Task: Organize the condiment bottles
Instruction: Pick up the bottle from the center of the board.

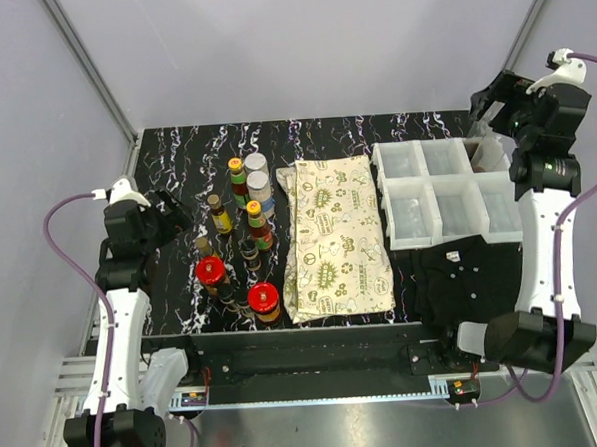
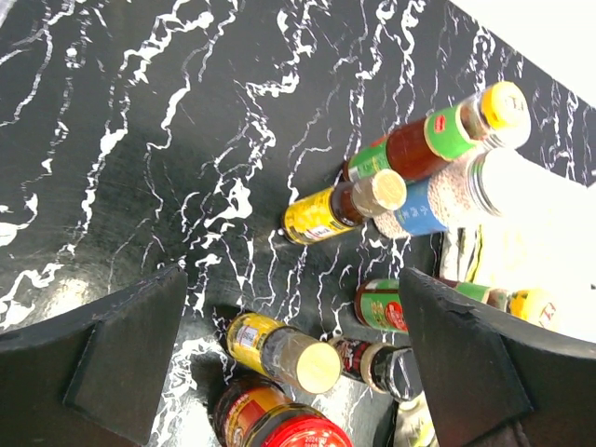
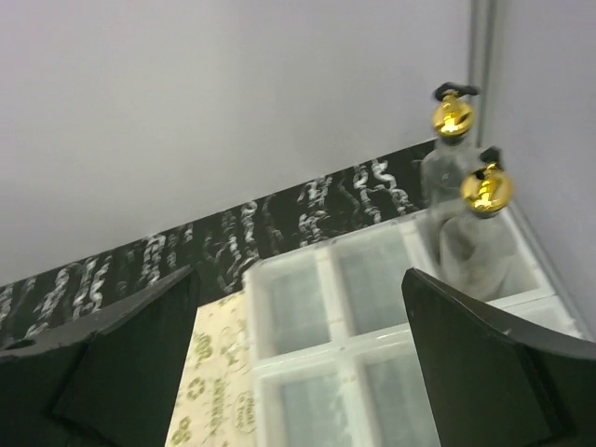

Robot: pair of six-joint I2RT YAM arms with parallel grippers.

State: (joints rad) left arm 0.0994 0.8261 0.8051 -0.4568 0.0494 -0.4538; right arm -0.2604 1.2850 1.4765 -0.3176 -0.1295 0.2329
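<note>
The condiment bottles [image 1: 241, 236] stand in a loose cluster on the left half of the black marbled table. Among them are two red-lidded jars [image 1: 211, 271], yellow-capped dark bottles [image 1: 236, 172] and white-capped clear jars [image 1: 257, 176]. My left gripper [image 1: 175, 212] hovers open just left of the cluster. In the left wrist view my left gripper [image 2: 291, 279] looks down on a gold-capped bottle [image 2: 279, 349], a black-capped one [image 2: 386, 365] and a red lid [image 2: 293, 430], with nothing between its fingers. My right gripper [image 1: 485, 101] [image 3: 298, 275] hangs open, high above the back right.
White compartment bins [image 1: 447, 191] [image 3: 321, 279] sit at the right back. Two clear gold-topped bottles [image 3: 470, 219] stand by their far right corner. A cream patterned cloth [image 1: 334, 237] lies mid-table between bottles and bins. A dark cloth [image 1: 461, 275] lies in front of the bins.
</note>
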